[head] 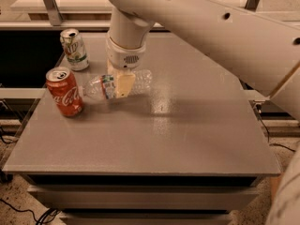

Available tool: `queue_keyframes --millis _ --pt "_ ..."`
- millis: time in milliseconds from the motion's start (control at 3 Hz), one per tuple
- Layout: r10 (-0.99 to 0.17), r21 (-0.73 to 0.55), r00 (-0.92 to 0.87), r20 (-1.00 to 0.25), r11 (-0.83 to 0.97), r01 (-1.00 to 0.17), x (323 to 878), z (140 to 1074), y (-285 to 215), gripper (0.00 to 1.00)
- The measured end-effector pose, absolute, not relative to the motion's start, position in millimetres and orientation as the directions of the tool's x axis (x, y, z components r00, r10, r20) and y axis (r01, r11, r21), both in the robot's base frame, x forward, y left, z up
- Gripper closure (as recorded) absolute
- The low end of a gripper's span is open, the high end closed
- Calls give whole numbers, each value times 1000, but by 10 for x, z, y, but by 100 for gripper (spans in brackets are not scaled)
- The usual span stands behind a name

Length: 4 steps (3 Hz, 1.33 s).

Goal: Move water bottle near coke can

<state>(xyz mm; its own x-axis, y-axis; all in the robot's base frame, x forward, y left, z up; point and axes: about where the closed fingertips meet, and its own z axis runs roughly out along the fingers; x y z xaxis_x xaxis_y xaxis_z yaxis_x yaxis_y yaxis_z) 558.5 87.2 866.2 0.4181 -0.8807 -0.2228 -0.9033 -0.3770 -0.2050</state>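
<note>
The water bottle [101, 86] lies on its side, clear and ribbed, its white cap pointing left toward the coke can [64, 92]. The cap is right beside the can. The coke can is red with white script and stands upright at the left of the grey table [187, 135]. My gripper [121, 84] comes down from the large white arm and is shut on the middle of the water bottle, holding it just above or on the table top. The bottle's right half shows past the gripper.
A white-and-green soda can [74, 49] stands upright at the back left, behind the coke can. The table's left edge is close to the coke can. A white shelf runs along the back.
</note>
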Motion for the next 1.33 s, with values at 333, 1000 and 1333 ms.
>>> queue_keyframes --millis 333,1000,1333 --pt "-883 -203 414 -222 -374 -905 5555 8667 938 100" --pt "-891 -200 401 -215 -362 -911 5536 8670 1029 84" --pt "-891 -196 398 -218 -359 -912 5536 8665 1051 61"
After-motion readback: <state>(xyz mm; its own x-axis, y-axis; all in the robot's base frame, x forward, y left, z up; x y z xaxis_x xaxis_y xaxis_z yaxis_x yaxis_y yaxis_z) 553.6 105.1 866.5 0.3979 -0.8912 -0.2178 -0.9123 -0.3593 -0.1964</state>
